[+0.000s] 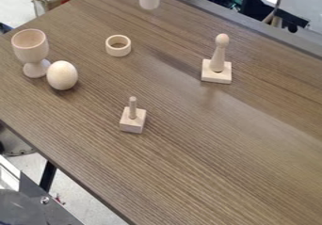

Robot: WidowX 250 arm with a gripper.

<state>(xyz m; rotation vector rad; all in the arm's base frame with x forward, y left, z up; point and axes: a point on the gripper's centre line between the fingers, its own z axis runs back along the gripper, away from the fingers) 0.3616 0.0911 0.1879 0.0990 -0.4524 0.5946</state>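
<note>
Beside the cup (30, 46), the egg (62, 75) could roll if you bump it; you cannot tell the tool's state.

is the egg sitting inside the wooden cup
No, the egg rests on the table beside the cup, whose bowl stands open above its foot.

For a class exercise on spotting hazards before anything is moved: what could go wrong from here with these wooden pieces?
The egg sits loose on the table and might roll if nudged. It is right by the goblet, so reaching for one could knock the other; the goblet's narrow stem might let it tip. The pawn-shaped piece rises tall from its square base, so a bump up high may topple it.
</note>
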